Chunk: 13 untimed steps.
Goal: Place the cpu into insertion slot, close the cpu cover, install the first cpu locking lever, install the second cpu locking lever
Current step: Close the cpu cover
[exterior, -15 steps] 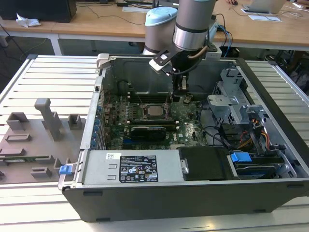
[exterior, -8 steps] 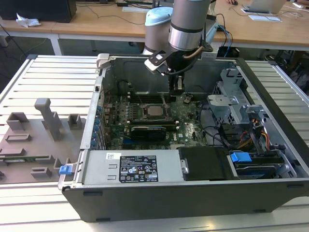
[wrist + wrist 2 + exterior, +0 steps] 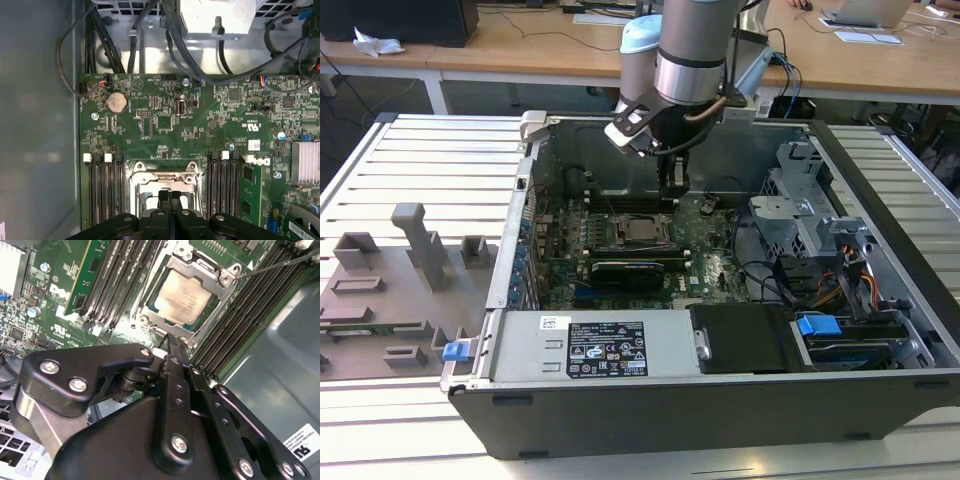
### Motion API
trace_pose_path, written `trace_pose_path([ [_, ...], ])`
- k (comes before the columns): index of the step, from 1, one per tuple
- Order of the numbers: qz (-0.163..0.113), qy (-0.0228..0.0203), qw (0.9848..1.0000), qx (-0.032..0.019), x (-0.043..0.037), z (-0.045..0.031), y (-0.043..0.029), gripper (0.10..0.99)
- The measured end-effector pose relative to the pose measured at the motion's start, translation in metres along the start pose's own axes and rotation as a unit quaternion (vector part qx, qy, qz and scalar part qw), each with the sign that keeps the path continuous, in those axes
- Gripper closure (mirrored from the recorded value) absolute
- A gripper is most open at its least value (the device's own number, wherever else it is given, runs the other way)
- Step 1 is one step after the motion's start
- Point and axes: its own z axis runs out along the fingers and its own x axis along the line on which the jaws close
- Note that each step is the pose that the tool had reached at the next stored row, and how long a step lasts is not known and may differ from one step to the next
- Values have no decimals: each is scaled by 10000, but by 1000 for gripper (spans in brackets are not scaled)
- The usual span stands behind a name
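The cpu (image 3: 184, 297), a pale silvery square chip, lies in the insertion slot (image 3: 642, 232) on the green board. The cpu cover (image 3: 220, 278), a silvery metal frame, lies flat around the chip's face. A thin metal rod (image 3: 280, 264) rises from the socket's corner. My gripper (image 3: 171, 339) is shut with nothing between its fingers. Its tip hovers at the socket's edge, just beside the frame. In the first wrist view the gripper (image 3: 170, 194) points at the frame's rim (image 3: 165, 176). In the exterior view the gripper (image 3: 672, 188) hangs just behind the socket.
Long black memory slots (image 3: 125, 280) flank the socket on both sides. A black card (image 3: 635, 270) stands in front of the socket. Cables (image 3: 150, 35) and a drive cage (image 3: 800, 215) fill the case's right side. Grey fixtures (image 3: 420, 245) sit on the table at the exterior view's left.
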Motion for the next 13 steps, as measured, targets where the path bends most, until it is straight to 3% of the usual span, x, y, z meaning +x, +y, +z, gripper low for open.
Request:
trace_pose_path([
  [2,0,-1,10000,1,-1,16,-27,980],
  [5,0,-1,10000,1,-2,97,-144,980],
  [10,0,-2,10000,1,-5,263,-459,980],
  [13,0,-1,10000,0,-6,347,-566,980],
])
